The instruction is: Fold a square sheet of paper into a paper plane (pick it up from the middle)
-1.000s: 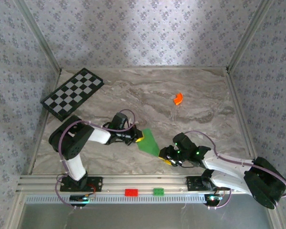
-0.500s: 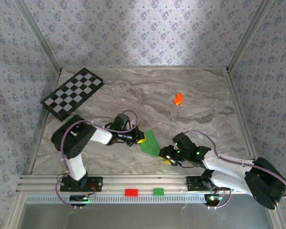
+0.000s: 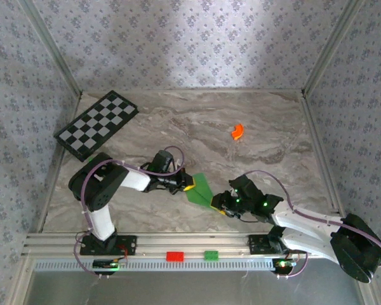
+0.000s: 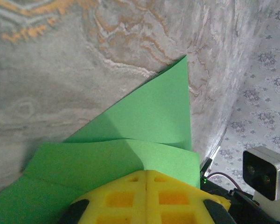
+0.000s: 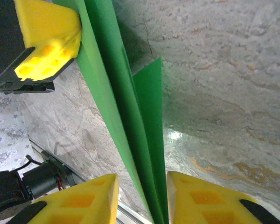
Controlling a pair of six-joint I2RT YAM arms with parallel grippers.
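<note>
As I look down from the top camera, the green paper (image 3: 200,189) sits near the middle of the marble table (image 3: 260,159), toward its near edge, strung between my two grippers; its long axis runs on a diagonal, from the far-left end at the left gripper (image 3: 187,185) to the near-right end at the right gripper (image 3: 220,208); on the left wrist camera a creased layer tapers to a corner pointing away from that gripper; on the right wrist camera the paper stands on edge over the tabletop; the left fingers (image 4: 147,191) are pressed together, clamped on the paper; the right fingers (image 5: 200,196) stand apart, straddling the paper's edge; the left arm is folded at the elbow, forearm reaching right, low over the table; the right arm stretches left from its base, wrist low
</note>
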